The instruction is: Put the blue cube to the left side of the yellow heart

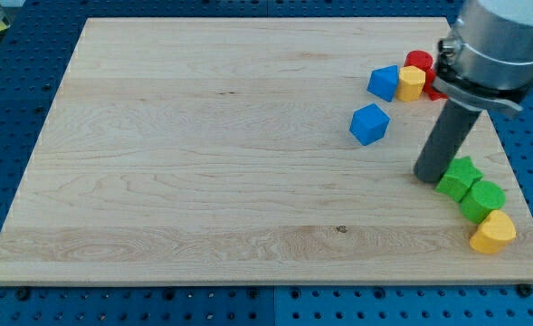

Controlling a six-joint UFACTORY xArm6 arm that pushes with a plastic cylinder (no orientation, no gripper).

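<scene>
At the lower right of the frame, nearest the bottom edge of the pale wooden board (203, 181), lies the yellow heart-shaped block (493, 233), touching a green rounded block (482, 199) just above it, which in turn touches a second green block (459, 177) of blocky outline. My tip (427, 176), the lower end of the dark rod, which has no fingers to part or close, rests on the board touching that upper green block's left side. Further up, left of the rod, the blue cube (369, 123) sits alone, well apart from the heart. Near the upper right, another blue block (385, 82) touches a yellow block (412, 83), with a red block (420, 62) behind them.
</scene>
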